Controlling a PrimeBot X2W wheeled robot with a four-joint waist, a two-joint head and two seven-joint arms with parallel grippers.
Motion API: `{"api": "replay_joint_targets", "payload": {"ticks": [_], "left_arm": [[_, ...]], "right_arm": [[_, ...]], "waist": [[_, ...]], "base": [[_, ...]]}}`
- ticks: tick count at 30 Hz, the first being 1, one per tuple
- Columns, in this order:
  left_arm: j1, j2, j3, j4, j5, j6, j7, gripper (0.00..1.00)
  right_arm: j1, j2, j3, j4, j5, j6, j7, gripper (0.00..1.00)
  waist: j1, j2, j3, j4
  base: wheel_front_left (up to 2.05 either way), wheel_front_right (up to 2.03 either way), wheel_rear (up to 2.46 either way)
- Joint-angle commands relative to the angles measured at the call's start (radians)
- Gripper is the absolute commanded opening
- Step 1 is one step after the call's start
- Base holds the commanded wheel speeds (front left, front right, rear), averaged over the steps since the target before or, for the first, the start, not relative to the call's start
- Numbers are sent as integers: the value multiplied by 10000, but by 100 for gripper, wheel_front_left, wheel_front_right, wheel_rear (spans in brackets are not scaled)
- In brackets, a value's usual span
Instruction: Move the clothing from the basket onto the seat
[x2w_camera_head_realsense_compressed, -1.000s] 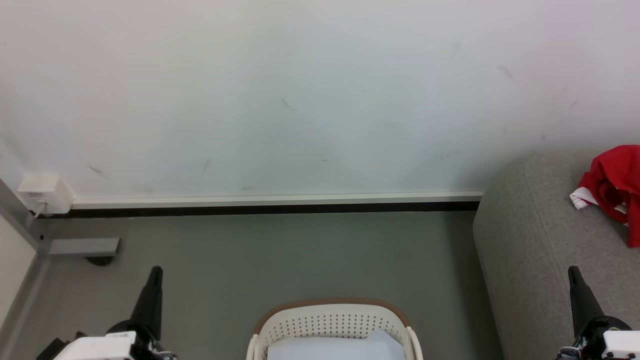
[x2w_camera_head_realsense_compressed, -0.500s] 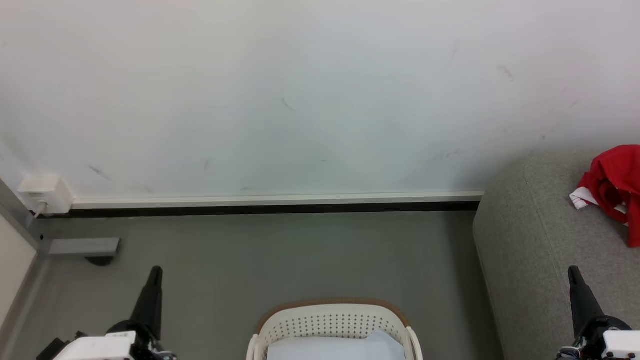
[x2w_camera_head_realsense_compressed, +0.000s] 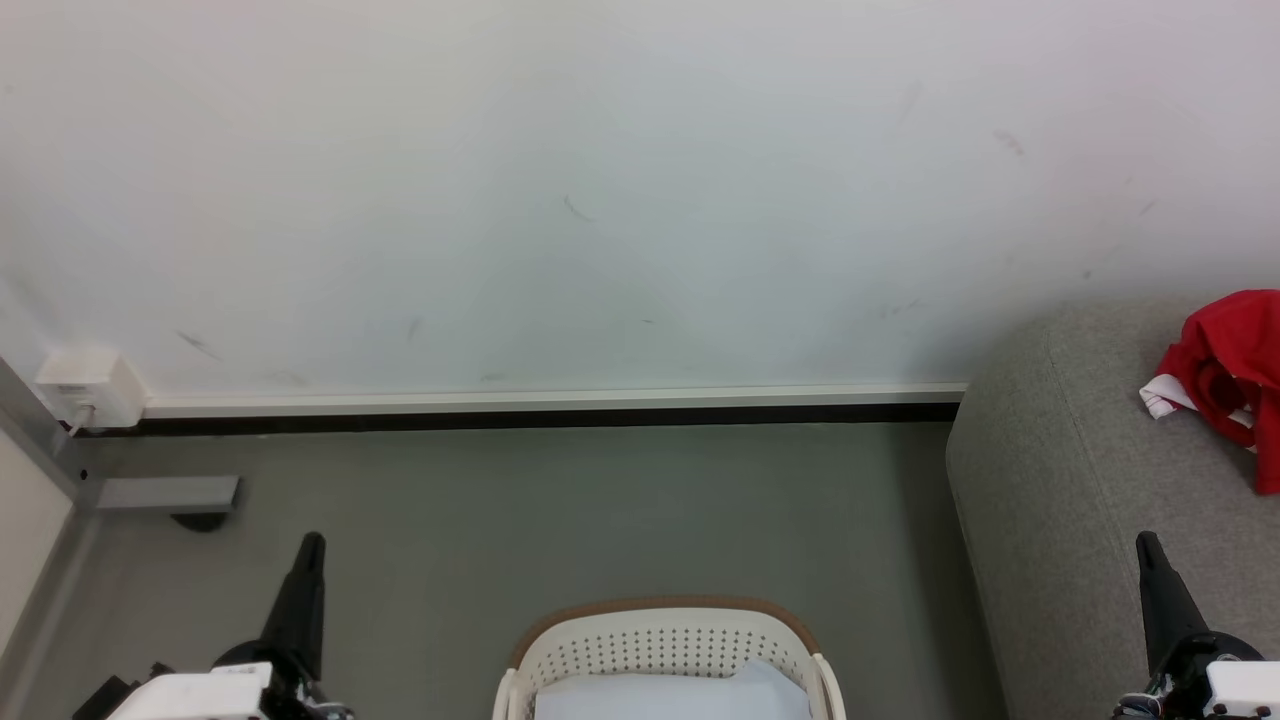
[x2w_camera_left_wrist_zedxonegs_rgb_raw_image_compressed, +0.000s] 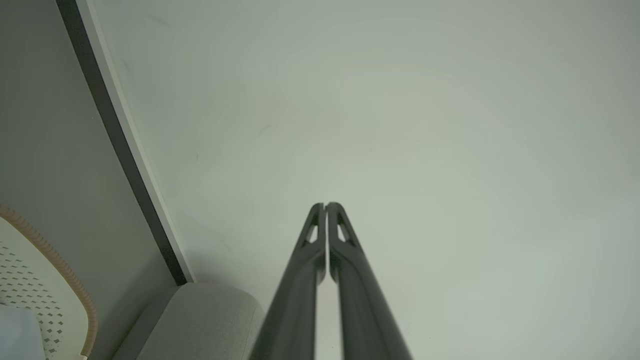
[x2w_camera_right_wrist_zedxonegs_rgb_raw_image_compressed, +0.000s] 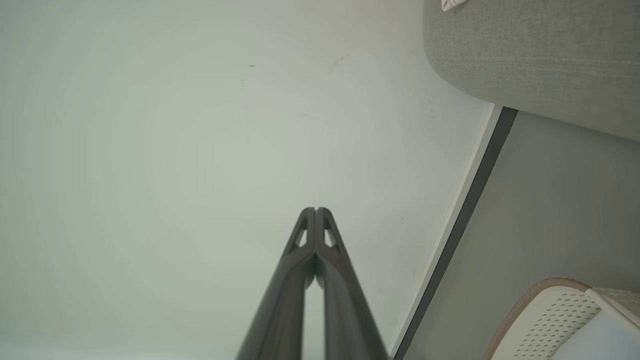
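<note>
White plastic box (x2w_camera_head_realsense_compressed: 85, 385) was noted on the wall (x2w_camera_head_realsense_compressed: 600, 200) at far left, just above the skirting (x2w_camera_head_realsense_compressed: 550, 400). The left gripper (x2w_camera_head_realsense_compressed: 311, 545) was observed at lower left over the grey floor (x2w_camera_head_realsense_compressed: 600, 520). Its fingers (x2w_camera_left_wrist_zedxonegs_rgb_raw_image_compressed: 302, 285) were seen closed together in the left wrist view, tips meeting. The basket (x2w_camera_head_realsense_compressed: 660, 625) was found on the floor at bottom centre, cut by the frame edge, with a pale white-blue cloth (x2w_camera_head_realsense_compressed: 670, 695) lying inside. The seat (x2w_camera_head_realsense_compressed: 1060, 480) was recorded to the right of the basket, apart from it and against the wall. The clothing (x2w_camera_head_realsense_compressed: 1235, 360), red with white trim, was seen bunched on the seat's top at the far right edge. The right gripper (x2w_camera_head_realsense_compressed: 1146, 545) was observed at lower right against the seat's front, its fingers (x2w_camera_right_wrist_zedxonegs_rgb_raw_image_compressed: 335, 285) likewise brought together at the tips.
</note>
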Motion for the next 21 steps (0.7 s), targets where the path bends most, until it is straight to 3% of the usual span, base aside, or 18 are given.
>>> {"api": "replay_joint_targets", "payload": {"ticks": [1,21], "left_arm": [[-78,66,23,-24,-132,-23,41,0],[-77,66,24,-26,-133,-24,40,0]], "right_arm": [[-120,-12,-36,-37,18,-21,27,0],[-120,-12,-33,-38,19,-21,26,0]], "waist": [[0,0,0,0],[0,0,0,0]], "base": [[0,0,0],[0,0,0]]}}
